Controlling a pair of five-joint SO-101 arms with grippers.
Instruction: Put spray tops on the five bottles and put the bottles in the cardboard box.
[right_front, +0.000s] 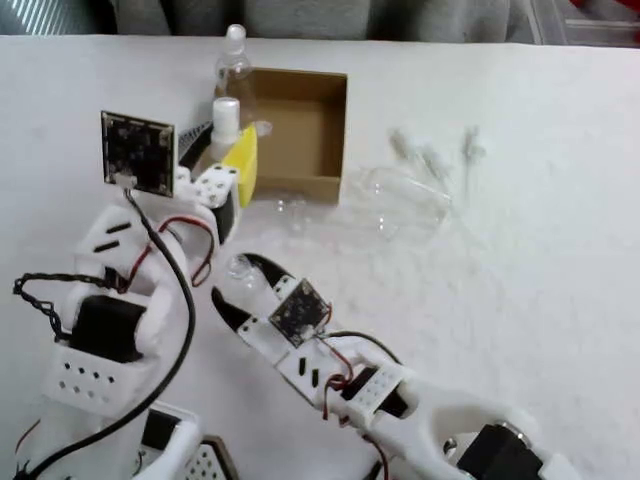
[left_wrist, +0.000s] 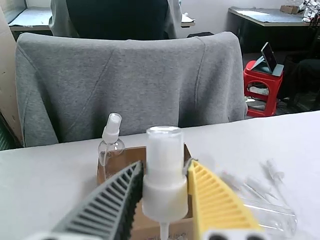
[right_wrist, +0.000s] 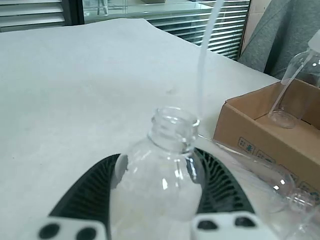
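You are early in the task: one capped clear plastic bottle (right_front: 234, 62) stands at the far corner of the brown cardboard box (right_front: 305, 130); I cannot tell if it is inside. Your left gripper (left_wrist: 165, 172) clamps a white spray top (left_wrist: 162, 145) close to the box wall. Your right gripper (right_wrist: 159, 156) grasps an uncapped clear bottle (right_wrist: 165, 175) nearby. More empty bottles (right_front: 405, 200) and loose spray tops (right_front: 435, 158) lie right of the box, where the white table (right_front: 540, 260) gives open room.

Office: desk (left_wrist: 260, 15), window blinds (right_wrist: 227, 32)
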